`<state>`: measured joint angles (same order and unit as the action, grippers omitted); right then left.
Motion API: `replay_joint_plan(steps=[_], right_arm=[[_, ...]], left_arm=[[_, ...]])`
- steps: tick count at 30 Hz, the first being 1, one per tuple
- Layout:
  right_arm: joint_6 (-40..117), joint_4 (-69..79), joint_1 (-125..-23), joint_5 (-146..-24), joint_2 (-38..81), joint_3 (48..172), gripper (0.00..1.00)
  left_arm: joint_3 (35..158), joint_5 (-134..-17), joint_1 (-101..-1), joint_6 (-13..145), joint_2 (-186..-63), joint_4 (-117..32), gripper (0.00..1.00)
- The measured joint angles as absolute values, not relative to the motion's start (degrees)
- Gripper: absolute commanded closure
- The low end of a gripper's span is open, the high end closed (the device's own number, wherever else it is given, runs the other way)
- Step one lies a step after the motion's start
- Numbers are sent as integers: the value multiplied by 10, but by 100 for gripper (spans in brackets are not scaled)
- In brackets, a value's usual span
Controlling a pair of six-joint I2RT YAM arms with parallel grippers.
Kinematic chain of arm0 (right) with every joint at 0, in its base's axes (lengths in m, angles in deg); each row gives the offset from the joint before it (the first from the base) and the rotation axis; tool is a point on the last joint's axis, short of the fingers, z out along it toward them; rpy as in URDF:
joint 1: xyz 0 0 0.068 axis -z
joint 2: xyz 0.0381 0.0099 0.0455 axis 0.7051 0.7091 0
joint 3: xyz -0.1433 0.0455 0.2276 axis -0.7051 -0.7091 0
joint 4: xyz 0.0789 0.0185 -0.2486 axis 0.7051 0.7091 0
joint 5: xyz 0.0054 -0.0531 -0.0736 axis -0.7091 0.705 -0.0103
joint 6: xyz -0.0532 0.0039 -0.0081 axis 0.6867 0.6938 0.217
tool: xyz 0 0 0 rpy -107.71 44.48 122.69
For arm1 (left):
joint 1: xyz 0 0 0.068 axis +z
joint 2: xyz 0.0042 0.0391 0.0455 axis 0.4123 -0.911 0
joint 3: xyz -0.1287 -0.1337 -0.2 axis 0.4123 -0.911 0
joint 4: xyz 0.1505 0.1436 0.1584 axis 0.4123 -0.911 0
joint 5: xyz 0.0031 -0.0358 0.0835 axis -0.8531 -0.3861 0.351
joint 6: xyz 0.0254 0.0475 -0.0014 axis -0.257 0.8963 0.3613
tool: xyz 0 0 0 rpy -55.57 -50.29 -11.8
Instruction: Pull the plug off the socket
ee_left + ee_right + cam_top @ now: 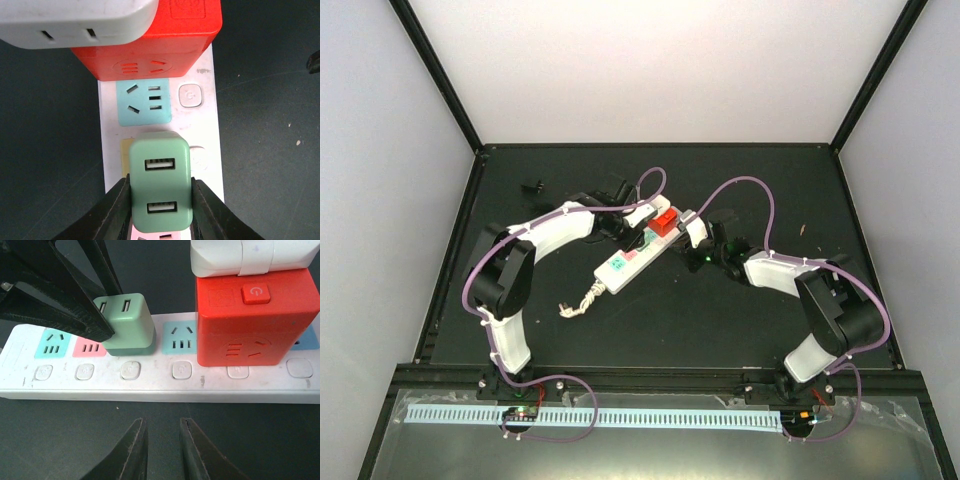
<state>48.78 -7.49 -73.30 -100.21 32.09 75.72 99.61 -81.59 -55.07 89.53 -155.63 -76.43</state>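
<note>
Through my left wrist, my left pincer (160, 182) is clamping the green plug (160, 187), one finger pressing each smooth flank. The plug is sitting seated in the white socket (210, 100), directly under my fingertips. Just ahead of them a red adapter (150, 45) is standing on the same strip, carrying a white adapter (75, 20).

Through my right wrist, my right pincer (161, 435) is hanging slightly parted and gripping nothing above the dark tabletop (260, 440). The socket's long edge is lying just ahead of its tips. It is not touching the strip.

From above, the socket is lying slantwise between my two pincers, its coiled cord (575, 300) trailing loose back toward my bases.

I am judging the main risk to be the whole strip rising with the plug, since nothing is plainly pinning it. My fingers could also be slipping off those slick flanks, and a tilted pull could be binding the pins or knocking the red adapter.
</note>
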Motion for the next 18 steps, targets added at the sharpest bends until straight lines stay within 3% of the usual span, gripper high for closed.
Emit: replay_joint_plan(steps=[13, 18], right_arm=[[488, -76, -733, -1002, 321, 757, 79], [487, -83, -736, -1002, 321, 757, 84]], left_arm=[[998, -780, -566, 894, -1549, -784, 80], [998, -773, -575, 894, -1545, -792, 82]])
